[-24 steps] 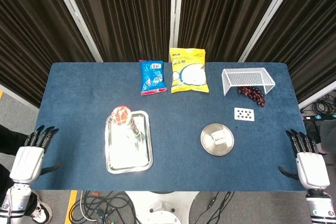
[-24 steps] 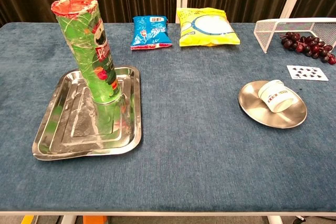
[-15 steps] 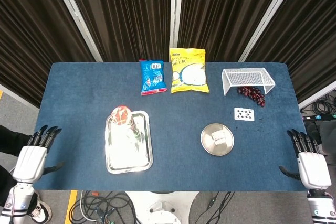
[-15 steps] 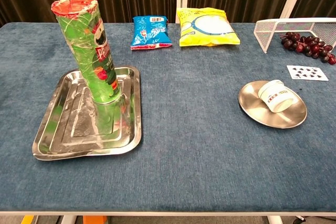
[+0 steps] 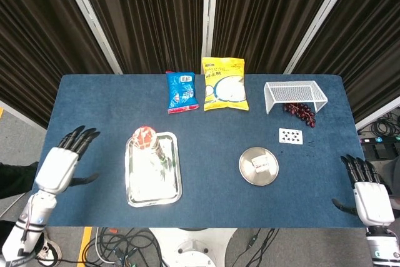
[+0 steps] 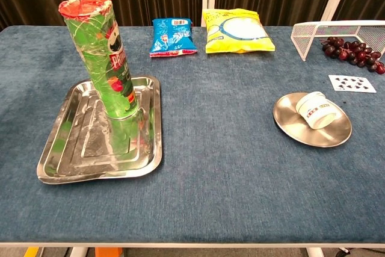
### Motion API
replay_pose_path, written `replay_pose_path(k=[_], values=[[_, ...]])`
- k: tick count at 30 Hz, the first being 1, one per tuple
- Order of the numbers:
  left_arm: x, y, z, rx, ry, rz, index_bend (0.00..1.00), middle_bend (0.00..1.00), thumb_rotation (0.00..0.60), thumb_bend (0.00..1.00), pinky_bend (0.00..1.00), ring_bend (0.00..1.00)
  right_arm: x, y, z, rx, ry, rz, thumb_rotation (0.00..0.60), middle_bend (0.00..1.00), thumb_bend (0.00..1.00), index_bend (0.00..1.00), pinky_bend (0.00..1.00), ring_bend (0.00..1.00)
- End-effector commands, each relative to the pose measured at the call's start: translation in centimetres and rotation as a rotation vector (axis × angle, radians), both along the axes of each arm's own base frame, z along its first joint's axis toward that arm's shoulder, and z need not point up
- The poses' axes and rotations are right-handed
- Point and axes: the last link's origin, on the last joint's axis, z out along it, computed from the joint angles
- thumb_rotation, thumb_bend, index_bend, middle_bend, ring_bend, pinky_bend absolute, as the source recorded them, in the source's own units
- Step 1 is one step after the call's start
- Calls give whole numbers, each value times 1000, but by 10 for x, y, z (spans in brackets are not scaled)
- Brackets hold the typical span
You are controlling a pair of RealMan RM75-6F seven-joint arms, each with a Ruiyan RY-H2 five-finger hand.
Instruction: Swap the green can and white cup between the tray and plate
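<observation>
Only the head view catches the hands: the left hand (image 5: pixel 58 168) hovers over the desk's (image 5: pixel 212 129) left edge, empty with fingers spread, and the right hand (image 5: pixel 370 199) hangs off the right corner, empty too, fingers apart. The chest view shows neither, but it gives the green can (image 6: pixel 103 56) in profile: upright, long axis vertical, red lid on top, standing at the far end of the tray (image 6: pixel 78 161). The white cup (image 6: pixel 314 110) sits tilted on the plate (image 6: pixel 295 127).
</observation>
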Motion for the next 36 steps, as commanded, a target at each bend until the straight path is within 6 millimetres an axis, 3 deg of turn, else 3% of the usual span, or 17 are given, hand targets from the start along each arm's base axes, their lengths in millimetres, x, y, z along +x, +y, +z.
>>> replay_pose_path(k=[1,9,17,27,36], values=[[35,30,3,-78,-23,-74,100,72,600,9,182,22,-1,0,-1,2,1,-2,600,55,36,0,0,0],[85,63,-16,-239,20,-180,98,62,600,9,182,7,-8,-1,-3,4,-7,-25,600,55,37,0,0,0],[114,82,-31,-304,71,-260,99,59,600,10,200,3,-14,-1,-2,1,-13,-40,600,53,39,0,0,0],[108,101,-43,-340,174,-220,111,106,600,10,362,40,-19,0,0,-8,-13,-50,600,53,40,0,0,0],[104,107,-48,-321,189,-208,258,234,600,14,501,169,-23,0,-1,-17,0,-64,600,53,41,0,0,0]])
